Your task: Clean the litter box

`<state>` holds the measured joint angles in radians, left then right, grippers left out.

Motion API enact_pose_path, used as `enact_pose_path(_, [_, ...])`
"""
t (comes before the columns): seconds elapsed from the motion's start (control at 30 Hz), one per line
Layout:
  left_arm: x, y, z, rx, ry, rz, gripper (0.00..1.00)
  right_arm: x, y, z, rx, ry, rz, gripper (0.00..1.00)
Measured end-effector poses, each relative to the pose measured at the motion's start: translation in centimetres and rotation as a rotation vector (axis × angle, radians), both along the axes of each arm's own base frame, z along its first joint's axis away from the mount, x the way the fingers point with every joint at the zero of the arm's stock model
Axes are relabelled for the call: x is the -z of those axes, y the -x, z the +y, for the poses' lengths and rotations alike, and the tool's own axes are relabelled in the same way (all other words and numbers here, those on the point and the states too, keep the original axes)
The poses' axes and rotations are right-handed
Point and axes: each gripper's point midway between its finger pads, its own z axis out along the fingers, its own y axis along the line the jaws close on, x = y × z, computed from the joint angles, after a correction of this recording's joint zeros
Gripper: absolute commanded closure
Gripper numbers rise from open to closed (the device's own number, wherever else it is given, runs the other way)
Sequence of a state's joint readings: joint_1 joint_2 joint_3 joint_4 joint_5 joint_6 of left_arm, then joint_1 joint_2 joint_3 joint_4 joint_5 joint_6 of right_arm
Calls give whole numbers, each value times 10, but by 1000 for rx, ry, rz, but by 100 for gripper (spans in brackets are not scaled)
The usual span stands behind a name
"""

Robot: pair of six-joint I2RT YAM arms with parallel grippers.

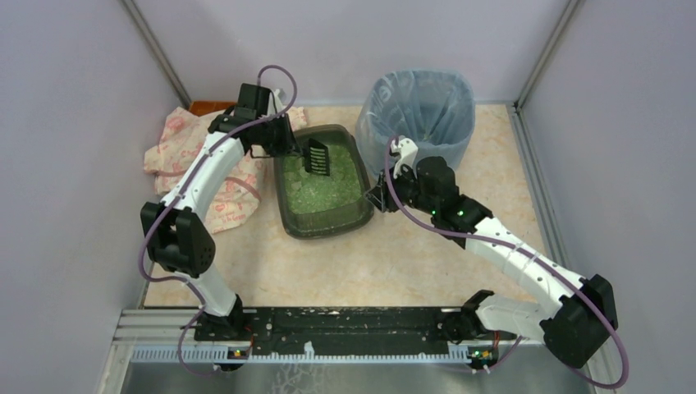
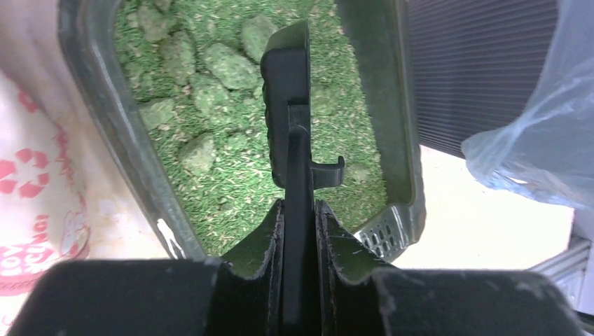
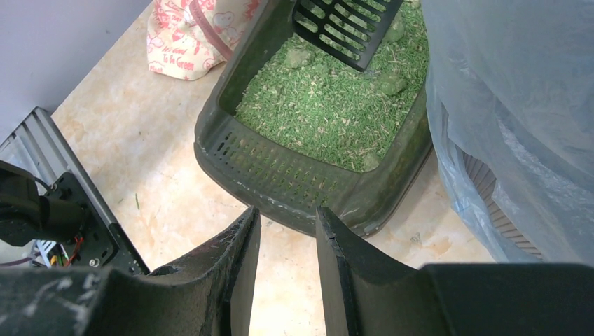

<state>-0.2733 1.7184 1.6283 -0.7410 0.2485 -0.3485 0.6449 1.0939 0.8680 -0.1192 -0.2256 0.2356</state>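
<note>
The left arm (image 1: 197,176) folds at the elbow and reaches forward. The left gripper (image 2: 300,206) is clamped tight on the thin handle of a black scoop (image 2: 286,70), which juts straight ahead of its fingertips. The right arm (image 1: 509,250) stretches forward, with the right gripper (image 3: 287,217) tilted downward, jaws parted around nothing.

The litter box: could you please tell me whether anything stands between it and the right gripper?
Nothing visible does. In the right wrist view only bare table lies between the open, empty right gripper and the perforated end wall of the litter box. The bag-lined bin stands off to one side, outside that gap.
</note>
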Motion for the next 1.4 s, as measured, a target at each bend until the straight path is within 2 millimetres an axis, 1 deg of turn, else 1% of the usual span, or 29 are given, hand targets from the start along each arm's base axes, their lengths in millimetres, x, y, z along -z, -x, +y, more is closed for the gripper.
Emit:
enact_pose_path(0.13, [6,-1,13,-50,-60,2,100,0,0,0,0,-1,-2,65])
enact_pose_path(0.27, [13,3,24,-85,-114,29,100,0,-1,1,-4,-3,-2,65])
enact_pose_path(0.47, [19,12,27,-85,-145,74,100,3,-1,2,-5,3,6,65])
enact_pose_path(0.57, [18,11,21,-71,-151,87,100,3,-2,2,-5,1,4,65])
enact_pose_path(0.63, [20,9,14,-54,-155,93,100,2,-2,3,-4,-2,-1,65])
enact_pose_path(0.8, [41,12,-11,9,-162,140,100,2,-3,2,-1,-3,-2,65])
enact_pose_path(0.87, [45,12,-18,26,-156,147,100,4,-4,0,5,-1,0,65])
enact_pose_path(1.07, [51,8,-27,38,-148,149,100,12,-5,-7,22,10,15,65])
enact_pose_path(1.23, [55,6,-37,64,-104,146,100,11,-5,-8,24,8,13,65])
enact_pose_path(1.4, [64,7,-51,110,-33,150,100,11,-5,-8,25,8,13,65])
